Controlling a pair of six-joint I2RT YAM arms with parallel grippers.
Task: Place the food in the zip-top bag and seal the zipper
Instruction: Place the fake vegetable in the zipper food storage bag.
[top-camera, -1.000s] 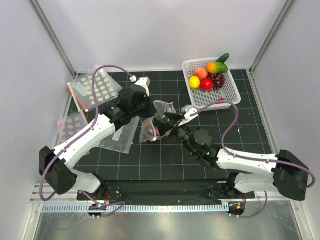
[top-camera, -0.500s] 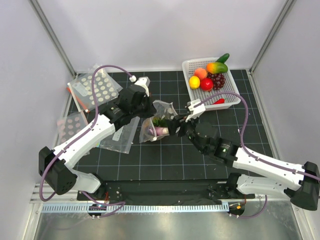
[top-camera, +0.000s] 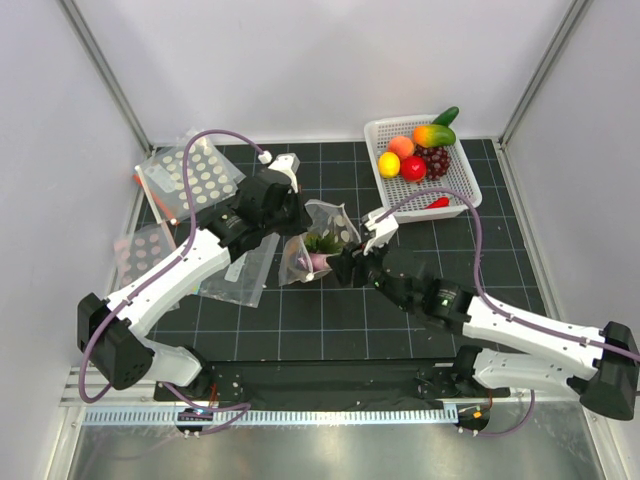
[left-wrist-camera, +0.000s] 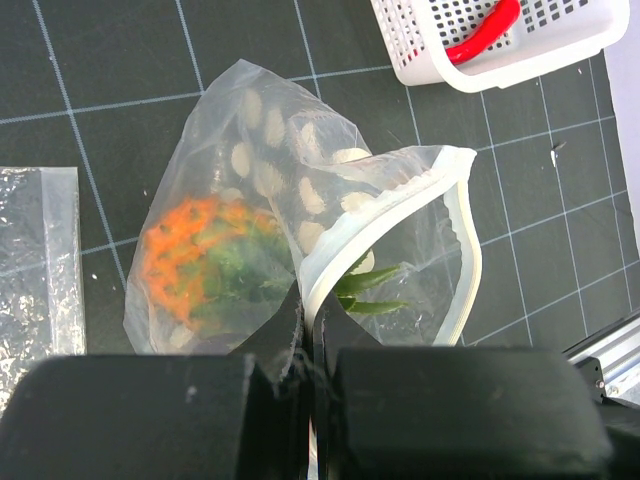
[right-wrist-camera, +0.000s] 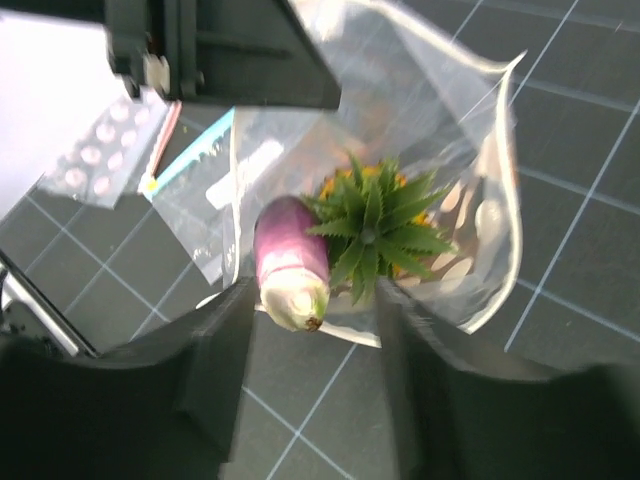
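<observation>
Black grid mat (top-camera: 300, 310), white walls (top-camera: 300, 60): we see left claw (left-wrist-camera: 310, 340) pinching white-dotted clear bag (left-wrist-camera: 260, 130), right claw (right-wrist-camera: 318, 335) agape at five o'clock.

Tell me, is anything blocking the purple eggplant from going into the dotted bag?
Partly: the pineapple already inside has its green crown at the mouth of the dotted bag, right beside the eggplant. Nothing else visible blocks it.

The top camera looks down from high at 6 o'clock. Both wrist cameras press close on the zip-top bag (top-camera: 330, 222), from 10 and 4 o'clock.
</observation>
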